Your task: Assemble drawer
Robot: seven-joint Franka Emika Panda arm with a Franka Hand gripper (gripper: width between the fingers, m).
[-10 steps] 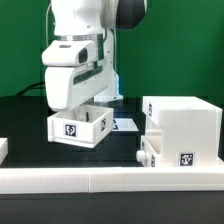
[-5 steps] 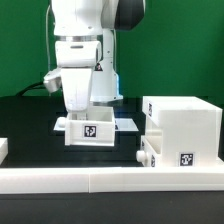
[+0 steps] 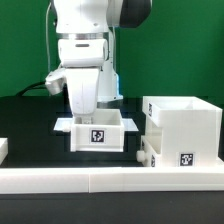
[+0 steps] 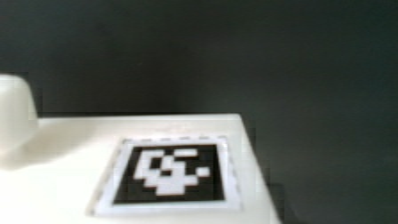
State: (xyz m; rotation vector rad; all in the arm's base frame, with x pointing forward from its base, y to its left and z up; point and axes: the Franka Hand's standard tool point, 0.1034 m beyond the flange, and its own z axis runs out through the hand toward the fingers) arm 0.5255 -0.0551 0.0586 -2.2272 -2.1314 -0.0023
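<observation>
A shallow white tray (image 3: 97,135) with a black-and-white tag on its front hangs under my gripper (image 3: 85,108), just left of the big white casing (image 3: 185,125) in the exterior view. The fingers reach down into the tray and their tips are hidden by its wall. The tray travels with the arm, so the gripper is shut on it. In the wrist view a tag (image 4: 173,170) fills the near part on a white face, and a blurred rounded white shape (image 4: 15,120) sits at the edge. A knob (image 3: 143,157) sticks out low on the casing's side.
The low white rail (image 3: 110,180) runs along the table's front edge. The marker board (image 3: 133,122) shows partly behind the tray. A small white part (image 3: 3,148) sits at the exterior view's left edge. A green wall stands behind.
The arm has carried the tray toward the exterior view's right, closer to the casing, and turned it so that its tagged face points more squarely to the front.
</observation>
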